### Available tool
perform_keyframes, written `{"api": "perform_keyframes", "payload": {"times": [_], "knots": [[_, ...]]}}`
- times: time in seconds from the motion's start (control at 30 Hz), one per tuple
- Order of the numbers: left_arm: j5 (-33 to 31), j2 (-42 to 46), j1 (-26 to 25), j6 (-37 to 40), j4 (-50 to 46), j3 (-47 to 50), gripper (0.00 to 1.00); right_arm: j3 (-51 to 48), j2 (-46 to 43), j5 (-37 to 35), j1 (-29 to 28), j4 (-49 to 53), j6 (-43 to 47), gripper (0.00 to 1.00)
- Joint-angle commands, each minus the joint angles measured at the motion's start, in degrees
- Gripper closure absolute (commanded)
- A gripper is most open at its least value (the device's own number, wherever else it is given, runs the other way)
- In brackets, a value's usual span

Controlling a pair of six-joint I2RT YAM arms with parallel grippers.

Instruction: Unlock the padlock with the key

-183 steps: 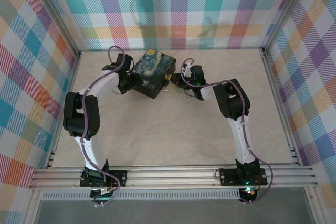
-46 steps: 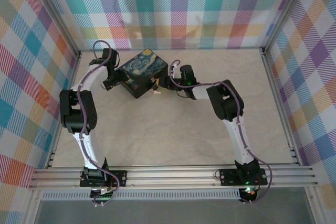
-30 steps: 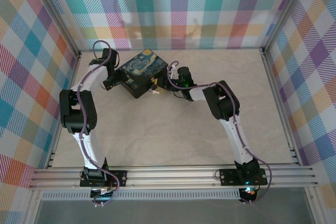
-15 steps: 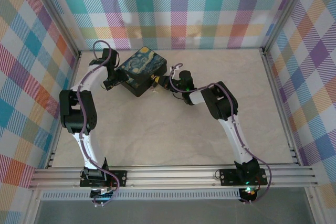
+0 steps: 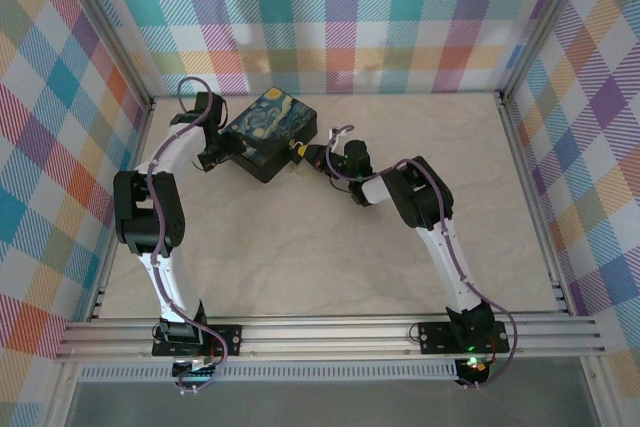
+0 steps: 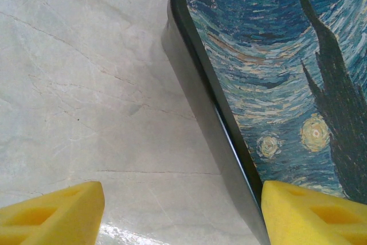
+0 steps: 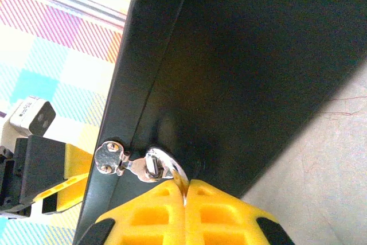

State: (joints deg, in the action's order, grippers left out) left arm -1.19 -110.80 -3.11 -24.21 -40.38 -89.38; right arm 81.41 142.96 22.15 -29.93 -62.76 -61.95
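The blue-and-yellow painted tin (image 5: 266, 133) lies at the back left of the table. Its dark front wall (image 7: 246, 67) carries a silvery hasp (image 7: 109, 158). The padlock's silvery shackle (image 7: 171, 167) loops through the hasp staple and runs down between the yellow fingers of my right gripper (image 7: 186, 190), which is shut on it. The fingers hide the lock body. From above, the right gripper (image 5: 313, 155) sits at the middle of the tin's front-right side, by the padlock (image 5: 299, 150). My left gripper (image 6: 183, 216) is open astride the tin's left edge (image 6: 223, 142), one finger (image 6: 312, 213) over the lid. The key is out of view.
The marble-look table (image 5: 300, 247) is ringed by checked walls and aluminium rails (image 5: 330, 335). The tin lies close to the back wall. The left arm (image 5: 165, 162) curves along the left side, the right arm (image 5: 420, 197) reaches in from the right.
My right gripper has slid left with the tin and closed on the padlock. The tin has turned slightly. The left arm has moved left.
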Motion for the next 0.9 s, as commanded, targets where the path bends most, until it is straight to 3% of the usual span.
{"api": "perform_keyframes", "payload": {"times": [0.0, 0.33, 0.57, 0.87], "knots": [[-2.3, -1.6, 0.9, 0.0, -6.8, 2.5, 0.29, -1.2, -2.0, -4.5, 0.8, -3.8, -1.9, 0.97], [0.2, -2.2, 0.7, -1.1, -5.6, 3.5, 0.29, -3.6, -3.5, -9.2, -1.6, -8.4, -3.9, 0.98], [0.5, -1.1, 0.4, -2.1, -4.7, 5.2, 0.29, -7.8, -5.4, -21.3, -5.2, -13.0, -4.0, 0.98], [1.9, 2.6, -1.5, -4.4, -3.9, 6.5, 0.29, -8.3, -8.3, -35.6, -10.2, -10.5, -4.6, 0.97]]}}
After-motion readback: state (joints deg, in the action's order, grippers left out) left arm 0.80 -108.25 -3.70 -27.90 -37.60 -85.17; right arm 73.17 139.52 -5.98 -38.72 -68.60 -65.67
